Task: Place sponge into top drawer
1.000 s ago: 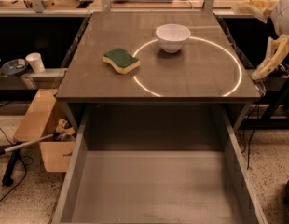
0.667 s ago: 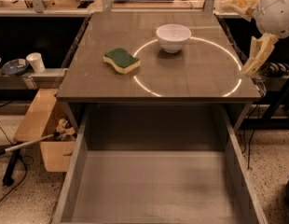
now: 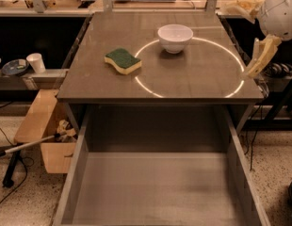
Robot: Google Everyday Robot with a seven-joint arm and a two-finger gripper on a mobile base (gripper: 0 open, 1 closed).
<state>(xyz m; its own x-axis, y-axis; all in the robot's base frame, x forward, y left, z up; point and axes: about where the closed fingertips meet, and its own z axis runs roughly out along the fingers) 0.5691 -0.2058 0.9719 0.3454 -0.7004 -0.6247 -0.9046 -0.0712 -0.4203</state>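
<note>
The sponge point(image 3: 123, 61), dark green on top with yellow foam below, lies flat on the left part of the grey table point(image 3: 193, 81). The top drawer point(image 3: 158, 187) is pulled out below the table's front edge, and its flat grey bottom is bare. My gripper point(image 3: 257, 60) hangs at the table's right edge under the white arm point(image 3: 280, 13), far right of the sponge and not touching it.
A white bowl point(image 3: 174, 37) stands at the back centre of the table, on a bright ring of light point(image 3: 150, 91). A wooden box point(image 3: 40, 126) and a pole sit on the floor at the left. A paper cup point(image 3: 36, 62) and a dish point(image 3: 14, 67) rest on a left shelf.
My arm and gripper have moved slightly to the left, closer to the table's right edge. The sponge, bowl and drawer have not moved.
</note>
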